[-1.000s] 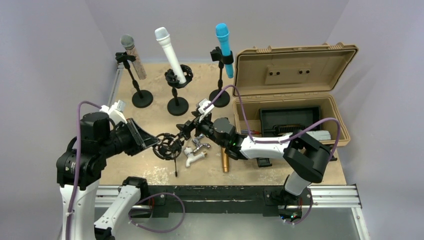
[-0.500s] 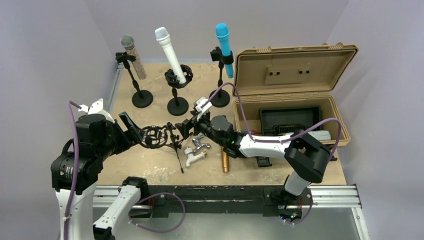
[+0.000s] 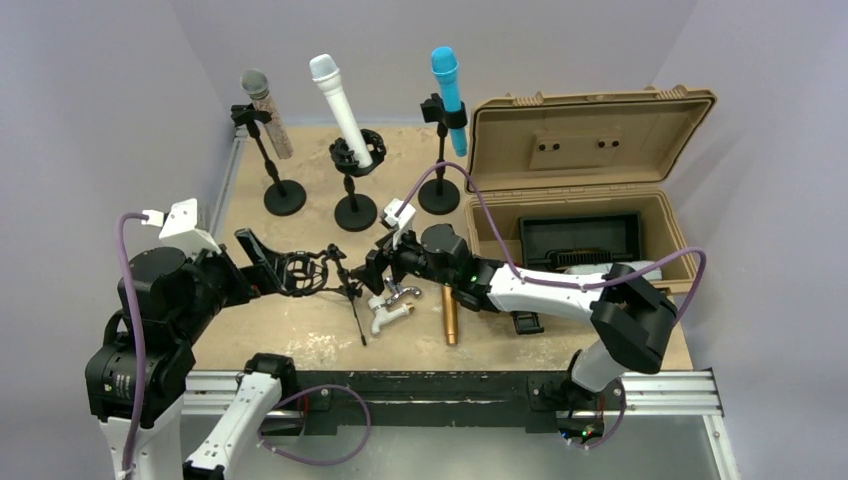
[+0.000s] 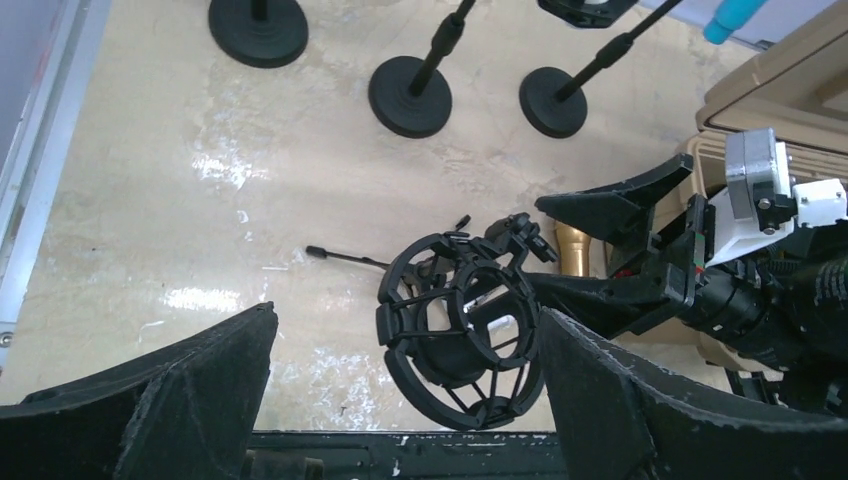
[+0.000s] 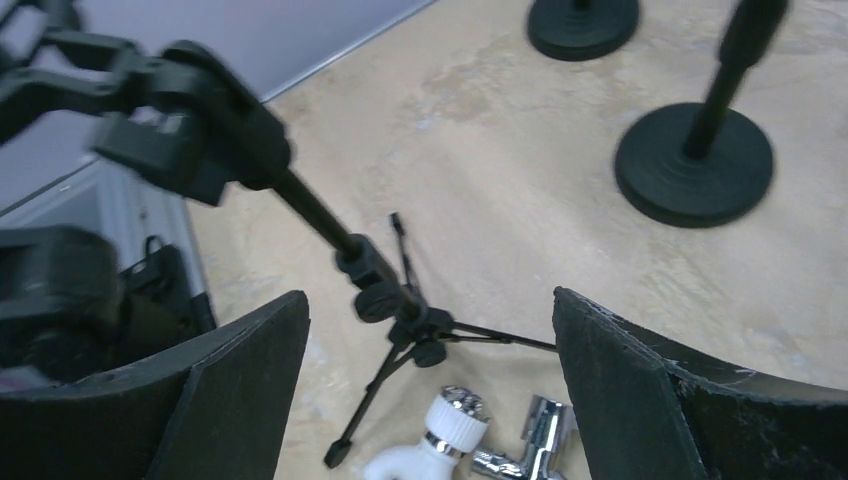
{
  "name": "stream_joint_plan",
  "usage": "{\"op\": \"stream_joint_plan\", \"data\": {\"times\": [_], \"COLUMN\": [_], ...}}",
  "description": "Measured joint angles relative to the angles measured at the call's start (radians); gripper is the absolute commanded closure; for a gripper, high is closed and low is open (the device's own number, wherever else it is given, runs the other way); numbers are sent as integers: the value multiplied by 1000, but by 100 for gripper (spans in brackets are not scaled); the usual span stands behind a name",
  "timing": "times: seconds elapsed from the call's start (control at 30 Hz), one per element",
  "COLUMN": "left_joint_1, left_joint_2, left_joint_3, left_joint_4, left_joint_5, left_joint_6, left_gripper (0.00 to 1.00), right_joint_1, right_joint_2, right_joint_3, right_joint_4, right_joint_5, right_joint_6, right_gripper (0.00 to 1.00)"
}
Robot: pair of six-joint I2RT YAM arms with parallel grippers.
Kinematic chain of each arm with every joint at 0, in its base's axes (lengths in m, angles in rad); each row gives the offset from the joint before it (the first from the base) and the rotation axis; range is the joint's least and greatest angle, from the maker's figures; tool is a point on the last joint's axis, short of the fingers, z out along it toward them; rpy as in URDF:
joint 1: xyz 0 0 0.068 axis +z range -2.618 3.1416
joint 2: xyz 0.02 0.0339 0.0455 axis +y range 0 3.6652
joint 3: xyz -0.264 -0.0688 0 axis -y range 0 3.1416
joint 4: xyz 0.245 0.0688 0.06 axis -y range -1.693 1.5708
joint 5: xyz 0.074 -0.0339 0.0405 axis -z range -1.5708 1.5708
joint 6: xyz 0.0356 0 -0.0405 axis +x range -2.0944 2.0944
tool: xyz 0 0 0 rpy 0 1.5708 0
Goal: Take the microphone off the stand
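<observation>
A gold microphone (image 3: 450, 315) lies flat on the table, apart from the small black tripod stand (image 3: 348, 288); a sliver of this microphone (image 4: 572, 250) shows in the left wrist view. The stand's empty shock-mount cage (image 3: 305, 272) tilts toward my left gripper (image 3: 268, 270). That gripper (image 4: 405, 312) is open, with the cage (image 4: 460, 340) between its fingers, close to the right one and well apart from the left. My right gripper (image 3: 375, 265) is open too, hovering by the tripod hub (image 5: 405, 320), gripping nothing.
Three upright stands at the back hold a grey-headed mic (image 3: 258, 100), a white mic (image 3: 340, 105) and a blue mic (image 3: 448, 85). An open tan case (image 3: 590, 200) sits at the right. White and chrome faucet parts (image 3: 390, 305) lie beside the tripod.
My left gripper opened off the shock-mount cage after carrying it leftward. The right gripper shifted slightly toward the front of the table and stayed open.
</observation>
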Motion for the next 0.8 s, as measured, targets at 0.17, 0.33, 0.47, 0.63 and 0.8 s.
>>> {"op": "stream_joint_plan", "data": {"times": [0.17,0.33,0.47,0.63,0.8], "left_joint_1": [0,0,0,0,0], "left_joint_2": [-11,-20,-26,-49,-65], "left_joint_3": [-23,-95,-114,-140,-179], "left_joint_4": [52,93,113,168,229], "left_joint_5": [71,145,161,182,193], "left_joint_6": [19,31,53,71,70], "left_gripper": [1,1,1,0,0], "right_joint_1": [-31,-51,-67,-71,-71], "right_joint_2": [2,67,87,129,175], "right_joint_3": [29,108,125,140,153], "right_joint_4": [-2,-5,-30,-65,-95], "right_joint_5": [-222,-369,-444,-463,-432], "right_joint_6": [7,18,6,-23,-27], "right_gripper": [21,25,26,27,33]}}
